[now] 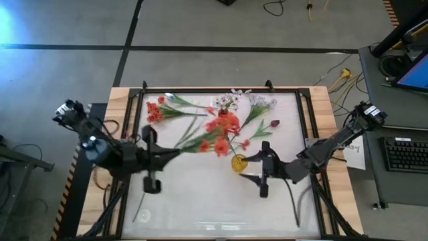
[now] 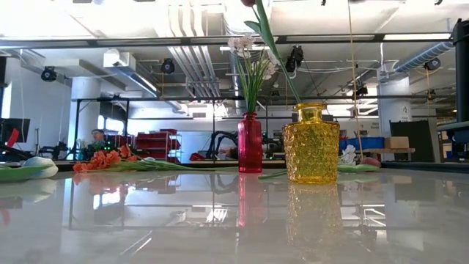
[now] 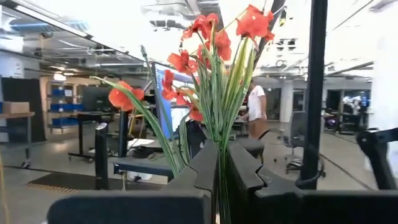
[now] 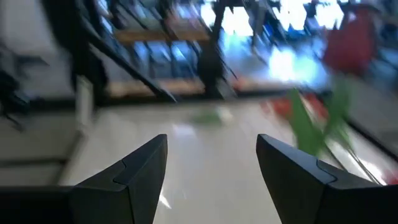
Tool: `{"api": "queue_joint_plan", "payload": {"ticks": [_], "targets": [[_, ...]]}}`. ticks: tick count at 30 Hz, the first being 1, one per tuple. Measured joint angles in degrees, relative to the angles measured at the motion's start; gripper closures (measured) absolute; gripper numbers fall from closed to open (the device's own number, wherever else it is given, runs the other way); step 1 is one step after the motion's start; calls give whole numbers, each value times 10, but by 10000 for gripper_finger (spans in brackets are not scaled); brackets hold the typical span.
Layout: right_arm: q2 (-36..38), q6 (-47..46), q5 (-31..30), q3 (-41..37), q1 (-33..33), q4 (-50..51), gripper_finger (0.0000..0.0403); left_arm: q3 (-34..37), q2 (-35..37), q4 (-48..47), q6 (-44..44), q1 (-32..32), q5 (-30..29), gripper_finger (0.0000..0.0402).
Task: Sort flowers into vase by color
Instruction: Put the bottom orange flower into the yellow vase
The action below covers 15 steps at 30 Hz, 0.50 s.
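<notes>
My left gripper (image 1: 175, 152) is shut on a bunch of red-orange flowers (image 1: 221, 130), held up over the middle of the table; in its wrist view the blossoms (image 3: 211, 37) stand above the fingers. The yellow vase (image 2: 311, 143) holds a green stem with a dark red blossom (image 2: 249, 2). The red vase (image 2: 250, 143) holds white flowers (image 2: 249, 51). My right gripper (image 1: 249, 167) hangs open just right of the yellow vase (image 1: 239, 163), with nothing between its fingers (image 4: 143, 168). My left gripper pinches the green stems of the red-orange bunch (image 3: 221, 158) between its two fingers, near their lower end. The fingers come from the table's left side, roughly level. The bunch is lifted clear of the table, and its blossoms reach toward the vases.
More red-orange flowers (image 1: 155, 110) lie at the far left of the table. White sprays (image 1: 263, 105) and a dark red tulip (image 1: 275, 124) lie at the far right. A raised frame (image 1: 200, 90) borders the table. The near half of the tabletop (image 2: 220, 220) is bare.
</notes>
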State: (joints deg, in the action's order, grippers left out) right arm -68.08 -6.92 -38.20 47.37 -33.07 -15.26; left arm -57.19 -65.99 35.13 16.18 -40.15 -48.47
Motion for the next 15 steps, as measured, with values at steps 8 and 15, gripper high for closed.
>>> {"api": "queue_joint_plan", "payload": {"ticks": [8,15], "targets": [[-15,116,27,0,-13,-192,168,-2,-144,205,40,32,36,401],[-26,172,54,0,-4,-305,139,-38,-227,258,56,47,41,401]]}}
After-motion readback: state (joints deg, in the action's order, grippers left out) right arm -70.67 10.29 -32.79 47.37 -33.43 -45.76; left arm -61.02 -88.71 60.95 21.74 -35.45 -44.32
